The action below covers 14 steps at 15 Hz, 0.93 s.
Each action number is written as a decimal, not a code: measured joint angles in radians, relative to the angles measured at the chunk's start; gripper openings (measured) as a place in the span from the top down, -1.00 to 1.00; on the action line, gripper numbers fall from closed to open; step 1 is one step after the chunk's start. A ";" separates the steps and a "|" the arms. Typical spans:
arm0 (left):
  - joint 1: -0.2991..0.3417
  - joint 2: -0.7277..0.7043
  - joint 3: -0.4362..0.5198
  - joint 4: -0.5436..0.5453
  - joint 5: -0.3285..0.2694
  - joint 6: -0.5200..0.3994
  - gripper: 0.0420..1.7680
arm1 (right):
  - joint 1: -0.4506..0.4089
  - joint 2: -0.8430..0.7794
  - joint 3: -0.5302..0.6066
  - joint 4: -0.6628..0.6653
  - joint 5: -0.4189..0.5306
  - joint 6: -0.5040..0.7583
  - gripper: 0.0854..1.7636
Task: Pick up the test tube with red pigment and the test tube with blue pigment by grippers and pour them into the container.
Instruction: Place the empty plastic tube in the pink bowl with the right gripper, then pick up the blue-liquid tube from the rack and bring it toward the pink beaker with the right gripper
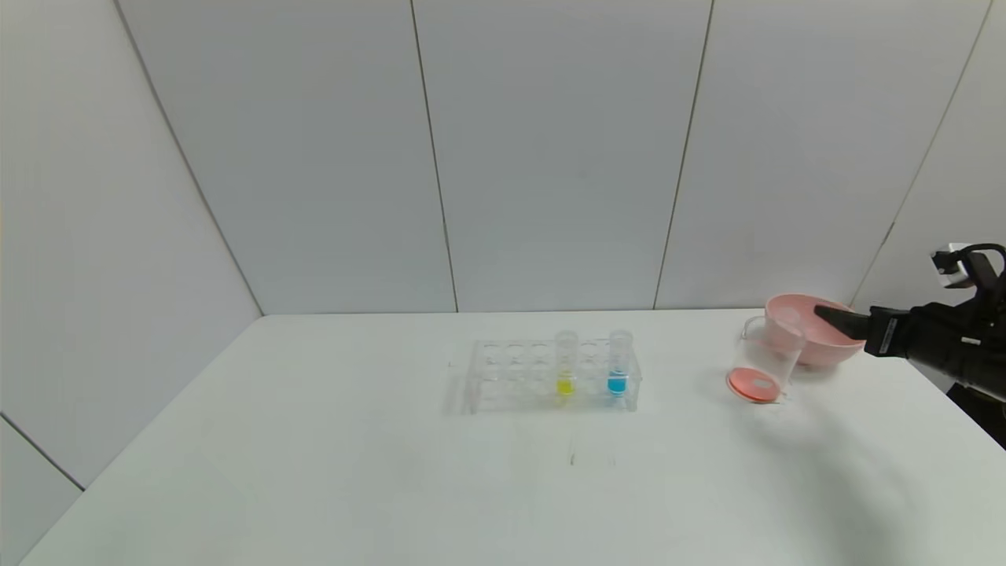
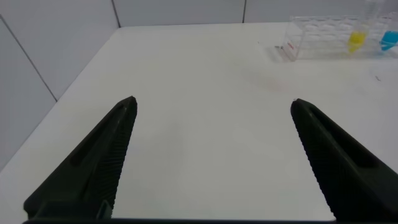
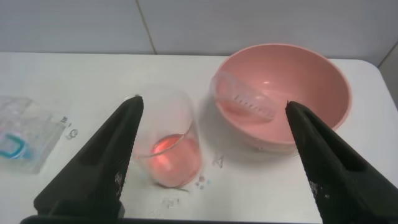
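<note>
The test tube with blue pigment (image 1: 619, 363) stands upright in a clear rack (image 1: 511, 369) at mid-table; its blue also shows at the edge of the right wrist view (image 3: 12, 147) and far off in the left wrist view (image 2: 389, 41). The container (image 1: 766, 358), a clear handled beaker, holds orange-red liquid at its bottom (image 3: 168, 152). A clear tube (image 3: 245, 101) lies in the pink bowl (image 3: 323, 81); I see no liquid in it. My right gripper (image 1: 821, 312) (image 3: 214, 102) is open and empty above the bowl and beaker. My left gripper (image 2: 212, 101) is open over bare table, outside the head view.
A tube with yellow liquid (image 1: 566, 365) stands in the rack beside the blue one. The pink bowl (image 1: 825, 350) sits right behind the beaker near the table's right edge. A few small drops (image 3: 202, 182) lie on the table by the beaker's base.
</note>
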 joint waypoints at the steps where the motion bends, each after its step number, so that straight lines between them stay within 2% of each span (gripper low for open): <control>1: 0.000 0.000 0.000 0.000 0.000 0.000 -1.00 | 0.027 -0.048 0.061 -0.007 -0.026 0.007 -0.86; 3: 0.000 0.000 0.000 0.000 0.000 0.000 -1.00 | 0.109 -0.139 0.171 -0.010 -0.096 0.028 -0.88; 7: 0.000 0.000 0.000 0.000 0.000 0.000 -1.00 | 0.371 -0.269 0.312 -0.011 -0.358 0.051 -0.90; 10: 0.000 0.000 0.000 0.000 0.000 0.000 -1.00 | 0.617 -0.318 0.340 -0.013 -0.587 0.108 -0.91; 14: 0.000 0.000 0.000 0.000 0.000 0.000 -1.00 | 0.934 -0.317 0.296 -0.013 -0.859 0.151 -0.92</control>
